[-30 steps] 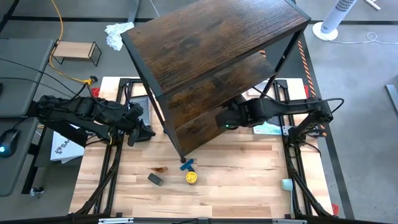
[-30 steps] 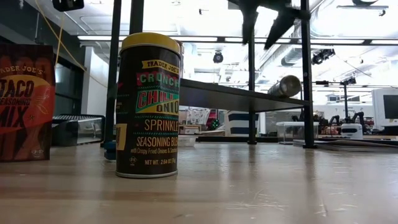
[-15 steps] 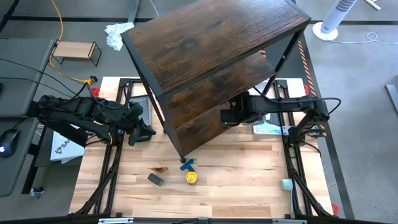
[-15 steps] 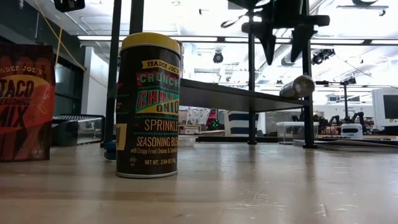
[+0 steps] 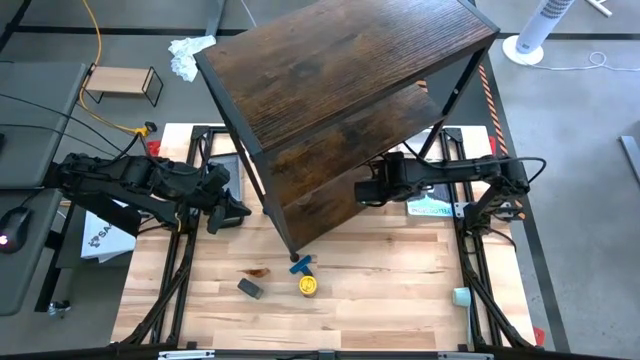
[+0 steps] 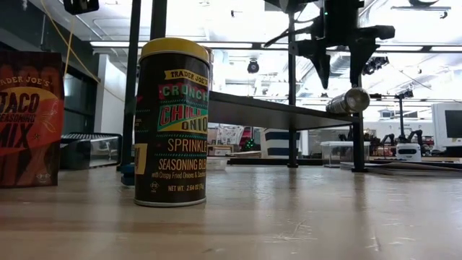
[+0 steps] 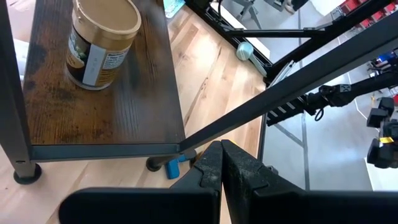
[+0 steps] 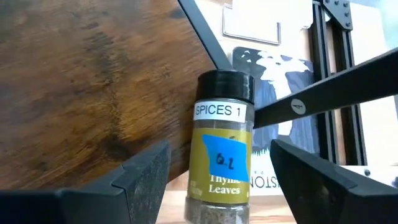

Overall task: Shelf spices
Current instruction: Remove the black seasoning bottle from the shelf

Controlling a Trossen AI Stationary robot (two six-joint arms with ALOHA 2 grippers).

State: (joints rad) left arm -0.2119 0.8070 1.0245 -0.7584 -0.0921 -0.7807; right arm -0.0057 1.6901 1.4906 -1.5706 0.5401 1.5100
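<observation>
The dark-wood shelf stands across the table's far half. A black-lidded jar lies on its side on a low shelf board. My right gripper hangs open above the jar, one finger on either side, touching nothing. A tan-lidded jar stands upright on a shelf board. On the table in front stand a yellow-lidded jar, a dark grey box and a reddish-brown packet. My left gripper waits shut left of the shelf.
A blue T-shaped piece lies by the shelf's near foot. A small light-wood rack and crumpled white paper sit beyond the table's far left. Printed sheets lie under my right arm. Bare boards lie along the near edge.
My right gripper has come down toward the black-lidded jar and tipped to point more steeply down, staying open. The jar on the shelf board has shifted a little toward the table's right.
</observation>
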